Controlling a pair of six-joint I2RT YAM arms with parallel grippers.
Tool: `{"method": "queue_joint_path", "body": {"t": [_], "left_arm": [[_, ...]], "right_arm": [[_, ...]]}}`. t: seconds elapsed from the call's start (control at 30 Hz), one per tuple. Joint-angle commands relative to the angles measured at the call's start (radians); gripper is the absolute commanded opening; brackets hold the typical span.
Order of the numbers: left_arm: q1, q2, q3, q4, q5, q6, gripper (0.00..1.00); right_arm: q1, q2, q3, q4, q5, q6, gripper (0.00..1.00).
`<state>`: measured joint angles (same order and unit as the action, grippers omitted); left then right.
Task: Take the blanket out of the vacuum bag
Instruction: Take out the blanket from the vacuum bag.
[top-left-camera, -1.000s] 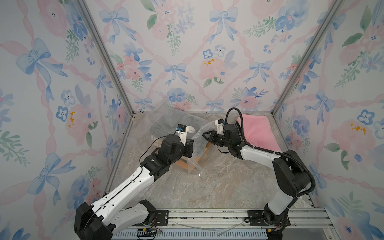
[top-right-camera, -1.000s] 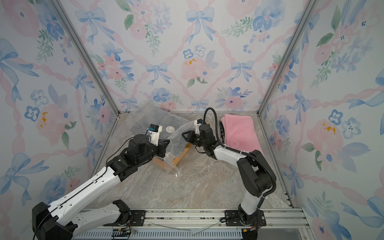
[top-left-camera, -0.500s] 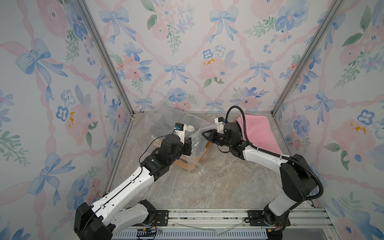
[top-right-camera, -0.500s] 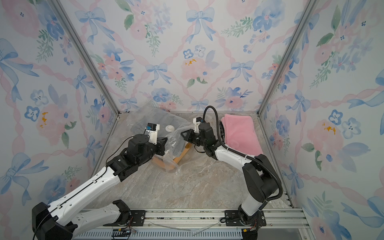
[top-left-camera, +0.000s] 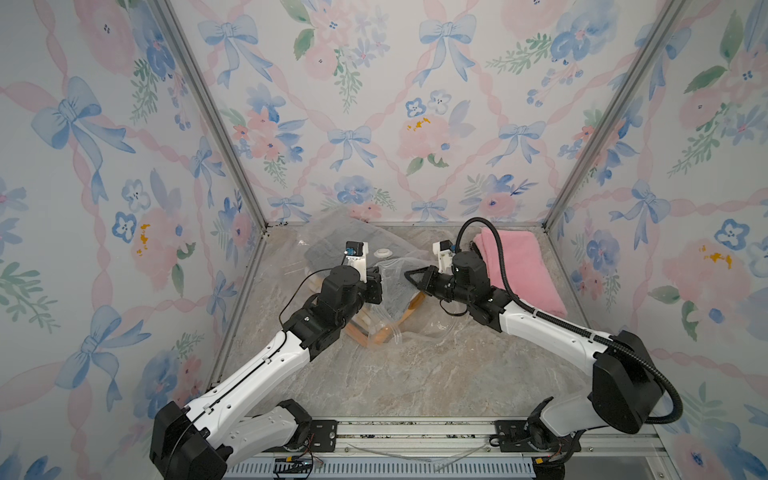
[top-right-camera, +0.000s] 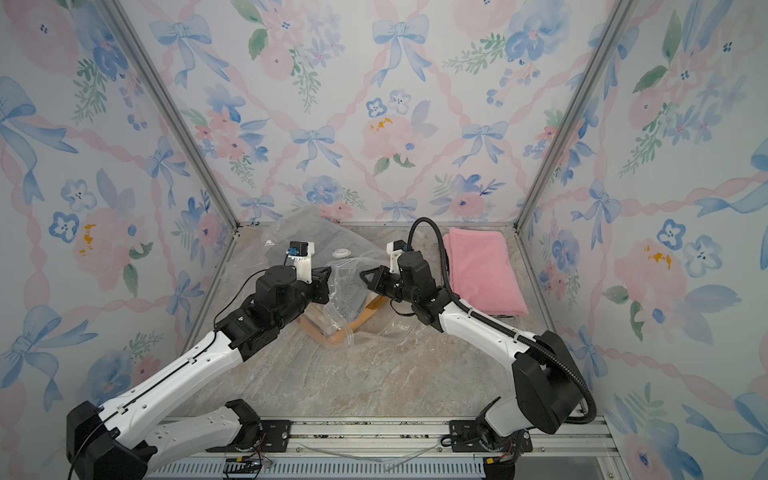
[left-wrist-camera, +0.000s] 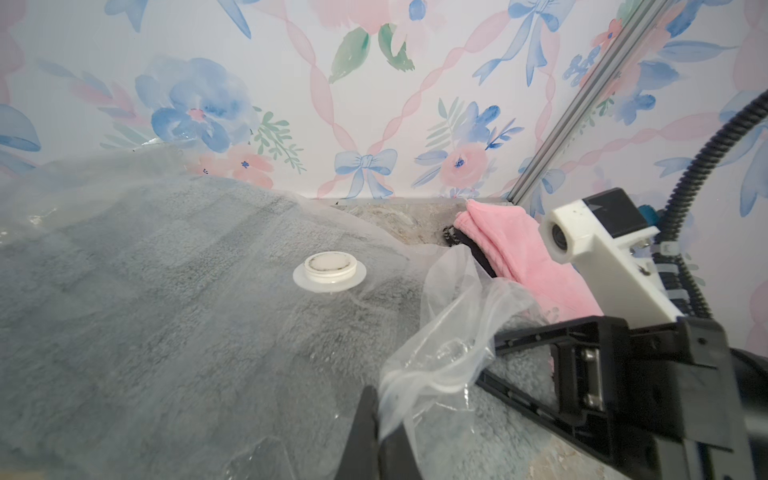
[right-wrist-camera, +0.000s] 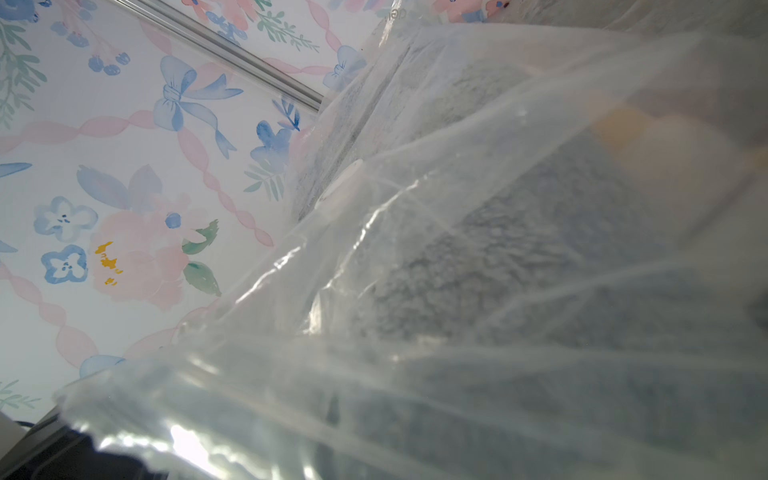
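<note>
blanket (left-wrist-camera: 166, 332), grey, sits inside the vacuum bag (top-left-camera: 332, 237) at the back of the worktop (top-left-camera: 415, 374), running rearward from the mouth between my claws. left claw (left-wrist-camera: 376, 411) and right claw (top-left-camera: 411, 275) each pinch mouth film, tip to tip.

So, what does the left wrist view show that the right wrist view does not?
Only left wrist: the folded pink cloth, the round face of the valve cap, and the right pincer shut on a bunch of the vacuum bag. Only right wrist: a blurred orange strip behind the film. Both: the grey blanket inside the clear bag, and the floral wall.
</note>
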<state>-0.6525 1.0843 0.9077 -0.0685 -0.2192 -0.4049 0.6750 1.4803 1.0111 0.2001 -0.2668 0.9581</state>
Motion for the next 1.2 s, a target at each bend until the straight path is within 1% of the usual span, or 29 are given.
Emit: {"method": "queue_joint_path", "body": {"t": [0.0,0.1,0.23,0.27,0.33,0.4,0.43,0.47,0.5,0.53,0.57,0.63,0.67,0.73,0.8,0.87,0.9,0.97,1.17], "left_arm": [[0.006,0.01,0.008,0.067,0.015,-0.011,0.0],[0.006,0.019,0.007,0.088,0.024,-0.012,0.0],[0.005,0.052,0.009,0.114,0.052,-0.005,0.0],[0.005,0.058,0.012,0.113,0.052,-0.001,0.0],[0.004,0.058,0.014,0.107,0.049,0.009,0.0],[0.004,0.048,0.008,0.107,0.046,0.02,0.0],[0.004,0.044,0.007,0.105,0.044,0.025,0.0],[0.005,0.042,0.005,0.102,0.046,0.029,0.0],[0.005,0.04,0.002,0.099,0.047,0.032,0.0],[0.005,0.036,-0.001,0.099,0.05,0.032,0.0],[0.005,0.032,-0.005,0.101,0.055,0.032,0.0],[0.006,0.026,-0.016,0.104,0.064,0.029,0.0],[0.006,0.022,-0.019,0.104,0.067,0.028,0.0],[0.007,0.019,-0.024,0.099,0.07,0.025,0.0],[0.006,0.014,-0.026,0.095,0.074,0.025,0.0],[0.006,0.01,-0.029,0.089,0.074,0.025,0.0],[0.007,0.009,-0.03,0.089,0.073,0.025,0.0],[0.005,0.007,-0.033,0.089,0.072,0.025,0.0],[0.005,0.015,-0.032,0.085,0.08,0.023,0.0]], "right_arm": [[0.028,-0.046,-0.008,0.012,0.014,-0.004,0.0],[0.056,-0.072,-0.063,0.038,0.073,0.065,0.0],[0.098,-0.123,-0.141,0.089,0.185,0.229,0.0],[0.112,-0.14,-0.144,0.065,0.21,0.238,0.0],[0.14,-0.189,-0.145,-0.036,0.271,0.205,0.0],[0.137,-0.217,-0.169,-0.079,0.306,0.171,0.0],[0.122,-0.217,-0.191,-0.071,0.298,0.172,0.0],[0.102,-0.209,-0.213,-0.035,0.261,0.173,0.01],[0.077,-0.193,-0.233,0.011,0.216,0.167,0.06],[0.058,-0.172,-0.246,0.045,0.178,0.165,0.13],[0.049,-0.156,-0.259,0.082,0.149,0.154,0.23],[0.046,-0.121,-0.273,0.125,0.114,0.127,0.56],[0.046,-0.111,-0.281,0.135,0.115,0.121,0.67],[0.051,-0.093,-0.311,0.18,0.118,0.131,0.82],[0.051,-0.085,-0.347,0.229,0.12,0.156,0.92],[0.055,-0.082,-0.366,0.235,0.124,0.165,0.98],[0.059,-0.081,-0.371,0.232,0.126,0.16,1.0],[0.076,-0.078,-0.38,0.234,0.141,0.152,0.96],[0.099,-0.032,-0.379,0.348,0.167,0.127,0.96]]}}
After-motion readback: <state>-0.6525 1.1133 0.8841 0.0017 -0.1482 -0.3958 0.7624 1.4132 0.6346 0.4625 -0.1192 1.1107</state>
